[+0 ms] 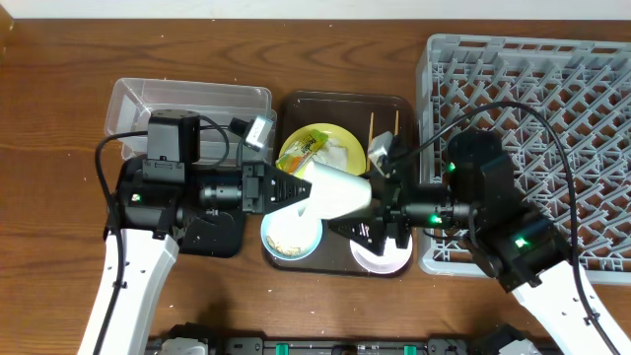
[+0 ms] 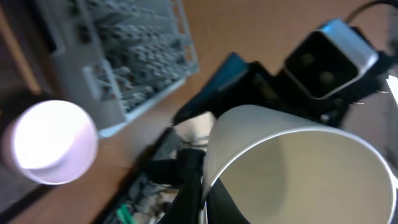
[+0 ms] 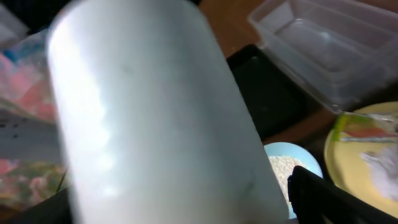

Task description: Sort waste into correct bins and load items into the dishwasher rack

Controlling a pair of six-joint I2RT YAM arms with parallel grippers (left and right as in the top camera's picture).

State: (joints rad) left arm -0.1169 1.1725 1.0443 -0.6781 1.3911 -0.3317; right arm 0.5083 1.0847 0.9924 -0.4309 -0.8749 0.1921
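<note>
Pinching the wide rim of a smooth white cup (image 1: 335,192), the left hand (image 1: 288,187) is holding it sideways in the air above the dark brown tray (image 1: 340,97). Its wrist view is showing one dark finger (image 2: 189,180) pressed against the lip, which is looking slightly flattened there, while the other finger is showing on the other side of the cup's wall. The right hand (image 1: 373,205) is sitting at the opposite end with its fingers either side of the cup's narrower base, but whether they are gripping the wall or only bracketing it cannot be told. Its own camera is showing the blurred, matte cone and one black fingertip (image 3: 336,199) at the lower right, with the clear tub, yellow plate and light blue bowl behind. Below the cup, the round yellow plate (image 1: 325,133) is resting on the tray, carrying the glossy green-yellow wrapper (image 1: 306,148) and crumpled white paper (image 1: 347,153), its near edge covered by the cup. The light blue bowl (image 1: 266,232), holding pale grainy crumbs (image 1: 291,239), is sitting at the tray's front left. The pink-white bowl (image 1: 385,258) is peeking out from beneath the right hand and washing out to glare in the left wrist view. Two thin wooden chopsticks (image 1: 372,126) are lying at the tray's back right, their lower ends hidden. The clear tub (image 1: 192,99) is standing on the wooden tabletop (image 1: 59,59) left of the tray, with the black tray (image 1: 212,237) in front of it, mostly under the left arm. The grey lattice rack (image 1: 532,89) is running out of frame on the right.
</note>
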